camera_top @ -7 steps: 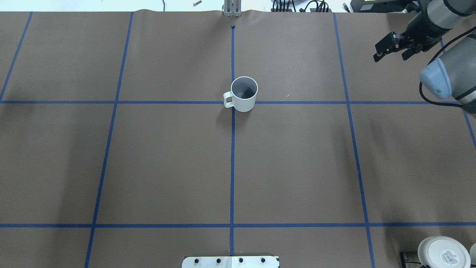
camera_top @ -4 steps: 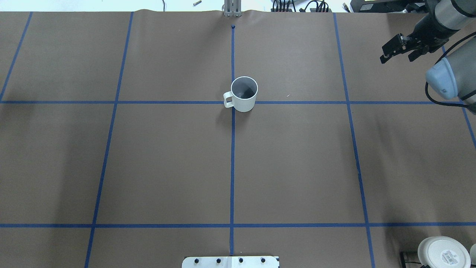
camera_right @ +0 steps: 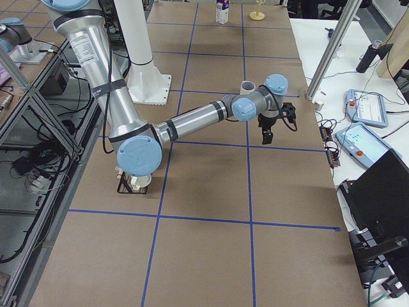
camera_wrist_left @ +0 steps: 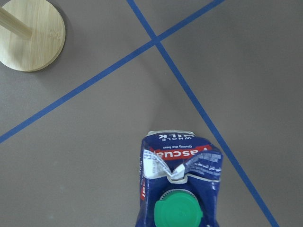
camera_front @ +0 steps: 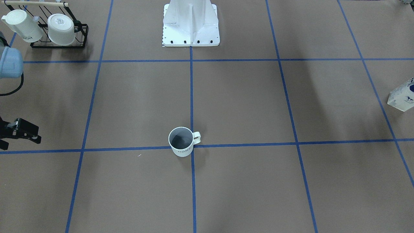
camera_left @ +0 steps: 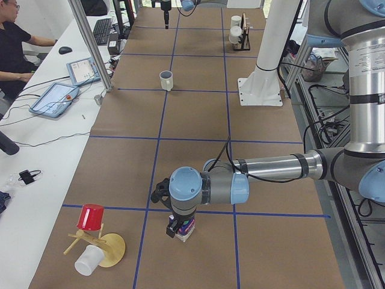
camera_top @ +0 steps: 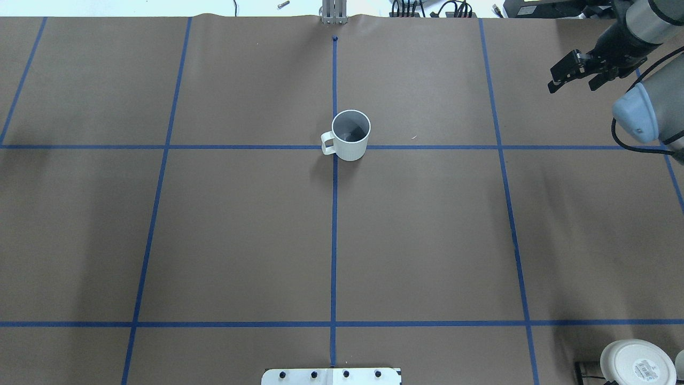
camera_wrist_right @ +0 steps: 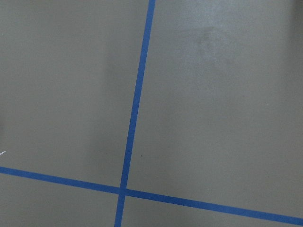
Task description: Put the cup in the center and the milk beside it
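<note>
The white cup [camera_top: 350,136] stands upright, touching the center crossing of the blue tape lines [camera_top: 335,176], handle toward the view's left; "HOME" shows on its side in the front view [camera_front: 181,142]. My right gripper [camera_top: 573,83] is open and empty, far to the cup's right near the table's far edge. The milk [camera_wrist_left: 177,189], blue with a green cap, stands upright at the table's left end, right under the left wrist camera. It also shows in the front view [camera_front: 402,96]. My left gripper [camera_left: 180,226] is at the carton; it is open.
A black rack [camera_front: 58,44] with white cups stands near the robot base [camera_front: 190,26]; one handleless cup [camera_top: 636,363] shows overhead. A wooden stand [camera_left: 111,250], a red cup [camera_left: 91,217] and a white cup lie beside the milk. An operator [camera_left: 12,48] sits at the side desk.
My right gripper has moved only slightly to the right, away from the cup. The cup has not moved.
</note>
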